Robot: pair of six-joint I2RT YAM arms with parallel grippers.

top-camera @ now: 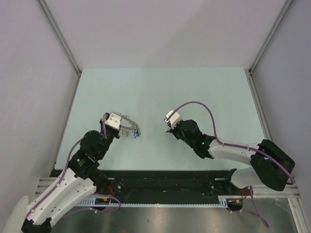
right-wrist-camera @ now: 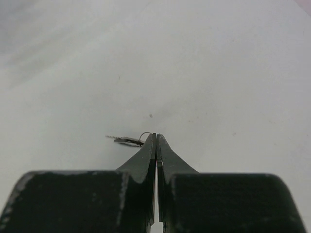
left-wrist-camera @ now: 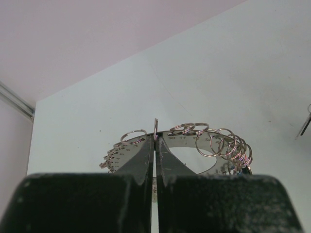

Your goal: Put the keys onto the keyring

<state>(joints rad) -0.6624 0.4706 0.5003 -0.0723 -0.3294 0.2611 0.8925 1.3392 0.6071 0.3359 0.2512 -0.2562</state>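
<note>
The keyring (left-wrist-camera: 187,137) is a flat silver arc with stamped numbers, and several small split rings hang on its rim. In the top view the keyring (top-camera: 127,122) lies left of centre, with blue-headed keys (top-camera: 136,132) at its right end. My left gripper (left-wrist-camera: 155,141) is shut on one upright split ring at the arc's rim, and it also shows in the top view (top-camera: 120,125). My right gripper (right-wrist-camera: 156,138) is shut on the small ring of a silver key (right-wrist-camera: 123,140), which sticks out to the left. In the top view my right gripper (top-camera: 168,128) is right of the keyring, apart from it.
The pale green table (top-camera: 194,92) is walled by white panels and aluminium posts (top-camera: 58,36). The right gripper's key shows as a thin dark sliver at the right edge of the left wrist view (left-wrist-camera: 305,124). The black arm bases run along the near edge.
</note>
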